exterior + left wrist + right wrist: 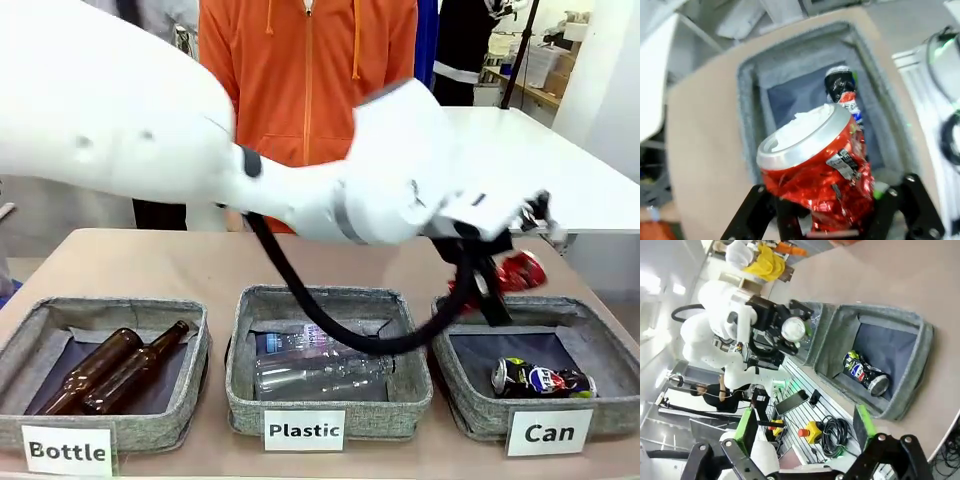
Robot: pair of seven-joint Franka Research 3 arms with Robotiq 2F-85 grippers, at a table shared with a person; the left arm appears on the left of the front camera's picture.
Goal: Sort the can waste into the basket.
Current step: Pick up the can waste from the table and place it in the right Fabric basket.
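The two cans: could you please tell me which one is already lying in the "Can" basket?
The dark can with the blue, red and white logo lies inside the basket; the shiny red can is held above it in the left gripper.

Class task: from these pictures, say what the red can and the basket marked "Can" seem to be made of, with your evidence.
Red can: thin metal, probably aluminium, glossy red with a silvery top; its crumpled walls glint. "Can" basket: grey woven fabric, matte, with a soft rim and a dark lining.
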